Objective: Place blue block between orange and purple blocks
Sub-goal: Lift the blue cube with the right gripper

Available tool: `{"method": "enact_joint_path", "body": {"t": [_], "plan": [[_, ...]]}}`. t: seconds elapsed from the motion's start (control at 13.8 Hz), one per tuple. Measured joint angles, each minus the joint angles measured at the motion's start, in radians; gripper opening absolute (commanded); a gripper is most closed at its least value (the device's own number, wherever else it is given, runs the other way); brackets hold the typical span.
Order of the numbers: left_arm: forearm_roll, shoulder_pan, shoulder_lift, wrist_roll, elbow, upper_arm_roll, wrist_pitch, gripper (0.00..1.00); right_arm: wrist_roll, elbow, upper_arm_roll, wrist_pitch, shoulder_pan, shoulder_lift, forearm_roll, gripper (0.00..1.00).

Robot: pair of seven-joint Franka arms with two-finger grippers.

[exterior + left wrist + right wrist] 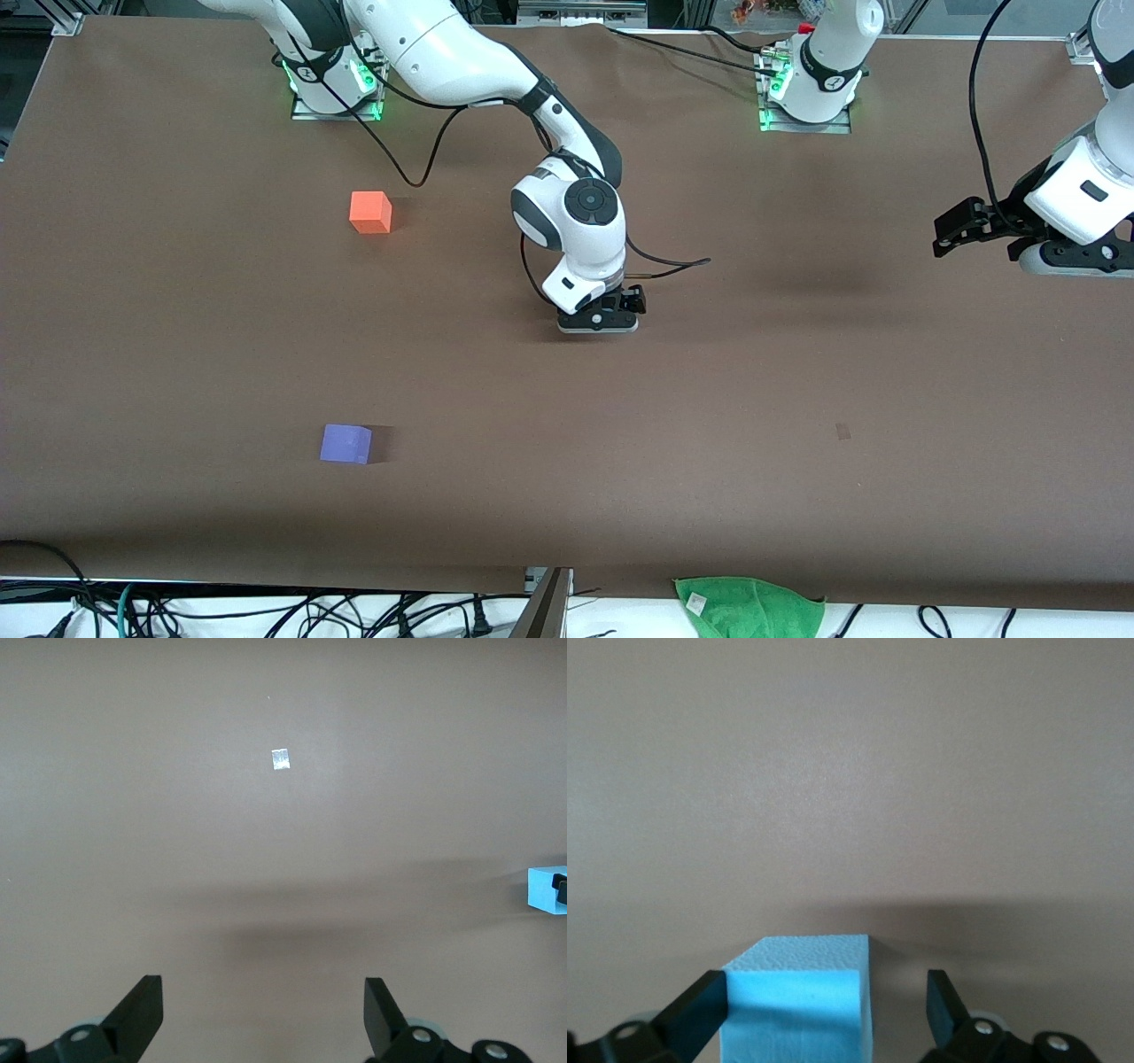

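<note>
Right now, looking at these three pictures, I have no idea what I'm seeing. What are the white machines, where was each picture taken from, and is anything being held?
The white machines are two robot arms bolted along one edge of a brown table. The large picture comes from a high camera facing them. The other two come from small cameras on each arm's wrist, looking down past its black fingers.

The right gripper is low over the middle of the table, its fingers open on either side of the blue block, which sits on the table; nothing is gripped yet. The left gripper waits, open, above its end of the table.

The orange block and the purple block lie toward the right arm's end, the purple nearer the front camera.
</note>
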Motion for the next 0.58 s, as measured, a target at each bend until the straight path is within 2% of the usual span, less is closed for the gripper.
{"method": "enact_joint_path", "body": {"t": [0.58], "plan": [[0.0,0.0,0.0,0.0,0.001,-0.003,-0.023,1.0,0.0,0.015,0.001,-0.015,0.001,-0.008,0.034,0.99]]}}
